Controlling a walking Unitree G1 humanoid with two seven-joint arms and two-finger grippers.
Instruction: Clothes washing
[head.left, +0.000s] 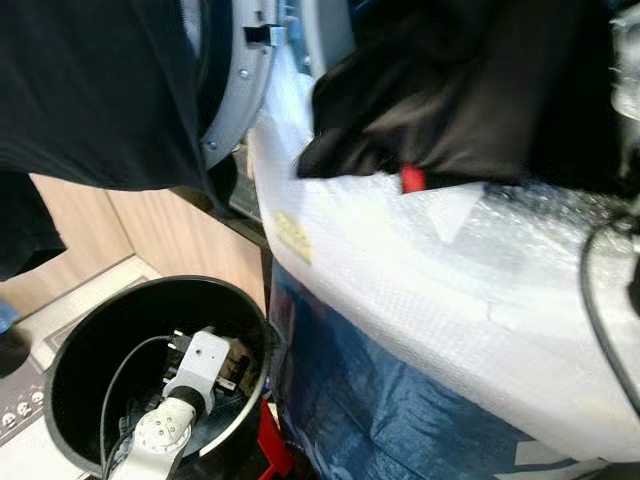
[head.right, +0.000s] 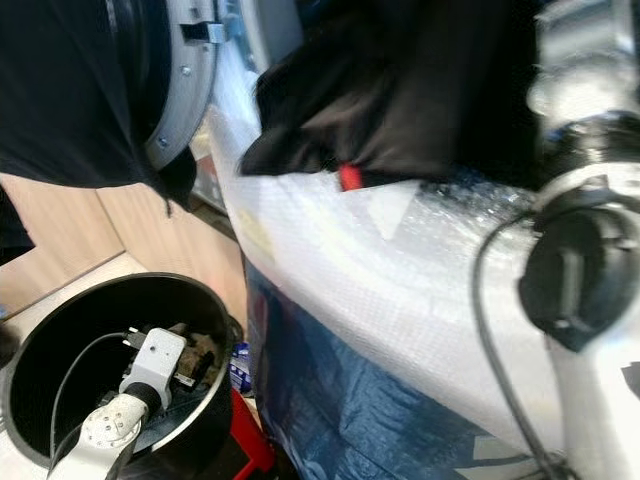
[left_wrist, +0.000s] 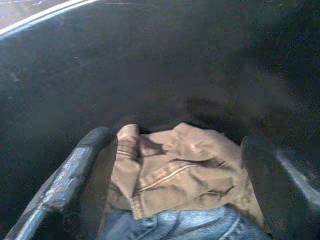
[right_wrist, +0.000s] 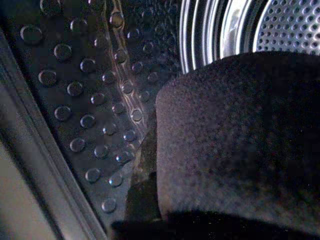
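My left gripper (left_wrist: 170, 200) is down inside the black laundry bucket (head.left: 80, 340) at my near left, its fingers (left_wrist: 65, 180) spread wide on either side of a tan garment (left_wrist: 175, 170) that lies on blue denim (left_wrist: 185, 225) at the bottom; they close on nothing. My right gripper is inside the washing machine drum (right_wrist: 280, 25), pressed against a dark cloth (right_wrist: 240, 140) beside the dimpled drum wall (right_wrist: 85, 85) (whether those fingers are open or closed I cannot tell). A black garment (head.left: 470, 90) hangs out of the drum opening onto the bubble wrap below (head.left: 420, 290), with a red tag (head.left: 412, 179) at its edge. More black fabric (head.left: 90, 90) hangs over the far left, hiding much of the round grey door rim (head.left: 245, 90). A blue cover (head.left: 390, 410) drapes beneath the wrap.
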